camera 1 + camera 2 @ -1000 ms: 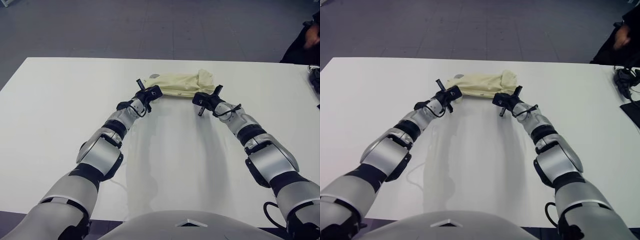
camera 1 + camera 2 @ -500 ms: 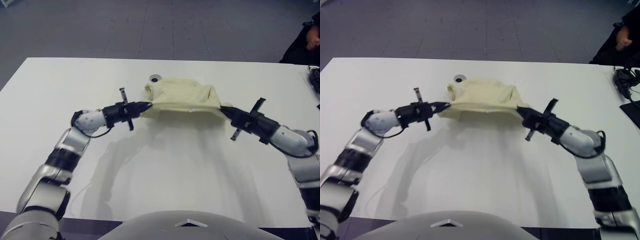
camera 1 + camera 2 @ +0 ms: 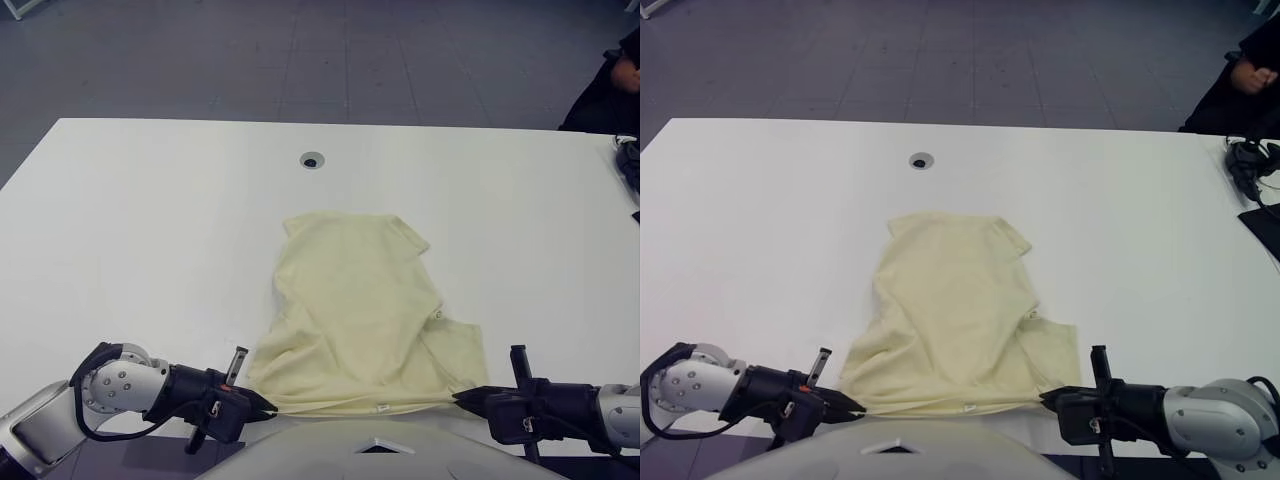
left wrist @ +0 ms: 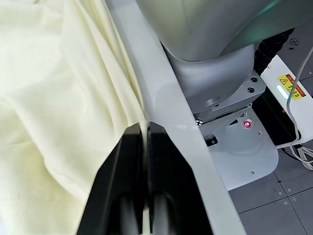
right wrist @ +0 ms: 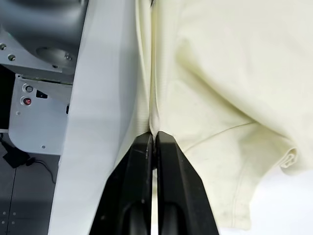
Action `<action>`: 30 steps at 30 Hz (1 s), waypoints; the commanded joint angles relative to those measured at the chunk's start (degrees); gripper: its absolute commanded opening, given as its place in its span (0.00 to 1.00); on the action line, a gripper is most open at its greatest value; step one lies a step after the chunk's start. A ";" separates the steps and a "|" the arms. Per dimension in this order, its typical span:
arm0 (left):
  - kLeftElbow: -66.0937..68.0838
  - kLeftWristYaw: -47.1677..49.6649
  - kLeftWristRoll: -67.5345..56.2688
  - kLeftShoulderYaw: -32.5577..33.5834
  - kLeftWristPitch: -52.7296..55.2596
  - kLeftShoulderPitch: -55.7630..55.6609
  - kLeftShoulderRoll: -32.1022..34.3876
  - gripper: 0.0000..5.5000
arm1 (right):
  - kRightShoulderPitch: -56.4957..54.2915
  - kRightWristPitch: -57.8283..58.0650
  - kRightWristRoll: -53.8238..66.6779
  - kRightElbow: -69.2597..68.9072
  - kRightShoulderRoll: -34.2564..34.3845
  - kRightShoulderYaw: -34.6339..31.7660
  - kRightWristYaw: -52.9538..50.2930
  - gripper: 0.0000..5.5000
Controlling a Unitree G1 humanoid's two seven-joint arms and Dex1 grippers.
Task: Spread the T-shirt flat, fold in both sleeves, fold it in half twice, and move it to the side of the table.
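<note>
The left gripper [image 3: 262, 410] lies low at the near edge of the tabletop [image 3: 150, 220], its two fingers pinched together on the near left corner of the T-shirt [image 3: 355, 310]. The right gripper [image 3: 462, 398] is level with it at the same near edge, clamped on the near right corner. In the wrist views, each pair of black fingers is closed with a thin fold of pale yellow cloth caught between the tips. The hem runs taut in a nearly straight line from one gripper to the other, just along the tabletop's near edge. From there the T-shirt reaches away toward the middle of the tabletop, narrowing as it goes, rumpled and doubled over itself on the right side. Farther off, well apart from the cloth, a small round hole [image 3: 312, 160] is set in the tabletop. A dark bundle of cables [image 3: 1245, 160] lies at the far right edge.
</note>
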 commanded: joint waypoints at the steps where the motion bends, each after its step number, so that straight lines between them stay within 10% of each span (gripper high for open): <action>1: 2.38 -0.70 5.27 0.48 4.08 -0.42 0.02 0.00 | -0.96 -0.16 -7.40 3.28 -0.68 1.72 -2.91 0.00; 7: 0.39 -0.77 3.71 1.19 6.05 -0.20 -2.34 0.06 | -1.81 -2.78 -3.33 2.75 -0.62 4.13 -3.37 0.00; 19: -2.95 -9.26 -25.58 12.85 12.13 -0.30 -6.01 0.46 | -8.82 11.07 33.49 0.30 -1.12 -6.98 4.44 0.36; 30: 1.72 0.75 -9.28 4.54 19.50 -9.35 -17.10 0.79 | -19.54 15.06 33.02 10.16 -2.19 -7.55 -2.19 0.67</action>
